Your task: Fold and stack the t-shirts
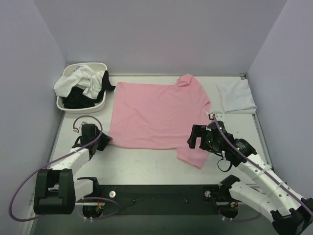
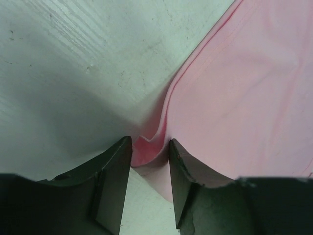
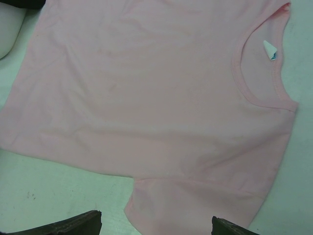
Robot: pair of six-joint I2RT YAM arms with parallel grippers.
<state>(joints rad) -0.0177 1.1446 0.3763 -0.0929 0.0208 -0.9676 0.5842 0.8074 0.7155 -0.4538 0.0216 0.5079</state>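
Pinching a raised ridge of pink cloth with the left pincer (image 2: pixel 150 147), right up against the left wrist lens, dark fingers (image 2: pixel 110 171) drawn in on either side of the bunched hem. Bearing everything on a pale worktop (image 1: pixel 146 169). Spreading the pink t-shirt (image 1: pixel 156 112) flat over the middle of it, long axis running left to right: hem toward the left arm, collar (image 3: pixel 238 68) toward the right arm, near sleeve (image 1: pixel 193 156) pointing back at the arm bases. Gripping at the near hem corner, so reaching no farther on that side.

Hovering the right pincer (image 1: pixel 195 138) over the near shoulder, spread wide, sleeve lying between and just beyond the fingertips in the right wrist view; not touching cloth. Judging the coming move as a fold along that long axis, near edge being carried toward the far edge, one arm sitting at each end. Needing the right pincer to be closing on the near sleeve or shoulder before any lift.

Holding a tangle of white t-shirts (image 1: pixel 80 81) and a black t-shirt (image 1: pixel 80 100) in a white basin (image 1: pixel 62 105) at the far left, nearer the left arm. Resting a folded white t-shirt (image 1: pixel 236 98) at the far right, just beside the collar end, nearer the right arm. Showing a small neck label (image 3: pixel 269 50) inside the collar.
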